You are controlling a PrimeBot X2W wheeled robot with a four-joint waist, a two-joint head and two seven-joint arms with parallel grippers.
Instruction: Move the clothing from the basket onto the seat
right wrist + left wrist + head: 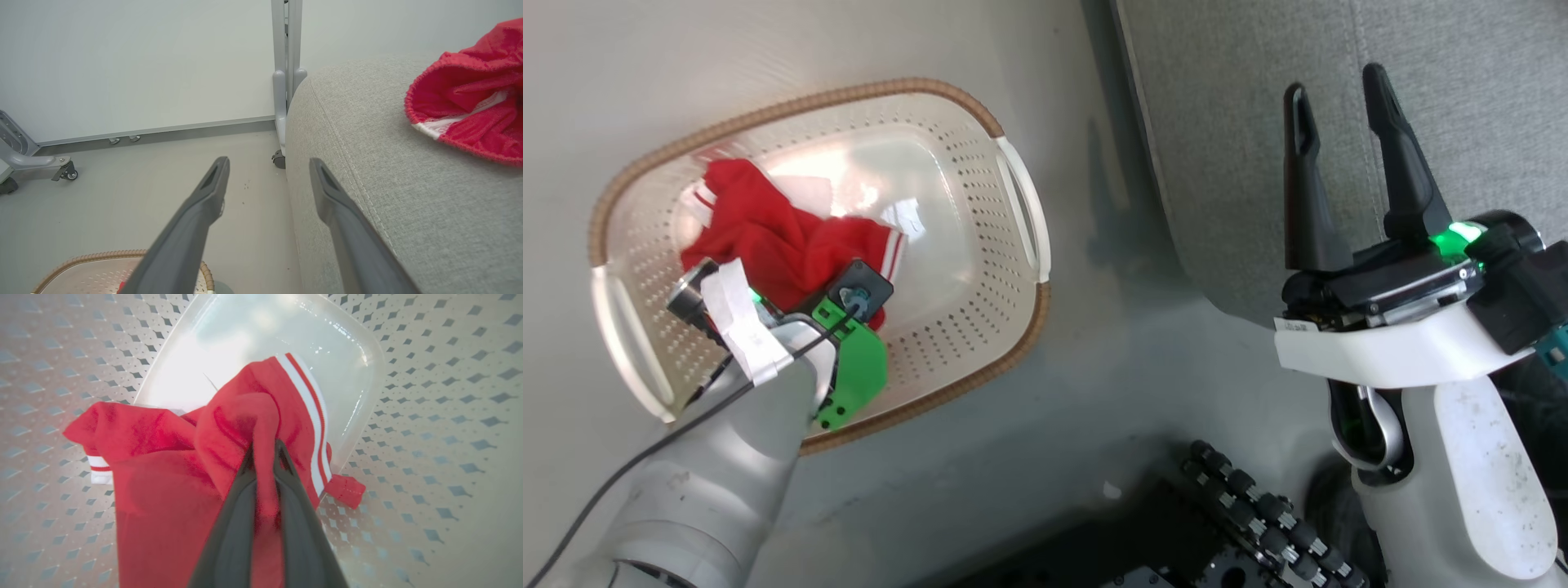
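Basket (pixel 915 83): cream, perforated, brown rim, standing on the floor (pixel 1094 367) beside the grey seat (pixel 1217 122). Contents: red clothing (pixel 768 237) with white stripes, bunched toward one end. Left end effector (pixel 263 447): inside the basket, fingers pinching a fold of the red clothing. Right end effector (pixel 1335 82): fingers spread, holding nothing, at the seat's edge. Second red garment (pixel 470 106): lying on the seat.

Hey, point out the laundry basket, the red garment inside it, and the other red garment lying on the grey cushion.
basket (pixel 984 237): head view, perforated side wall.
basket garment (pixel 163 457): left wrist view, red fabric left of the pinched fold.
cushion garment (pixel 461 77): right wrist view, red fabric above the white trim.
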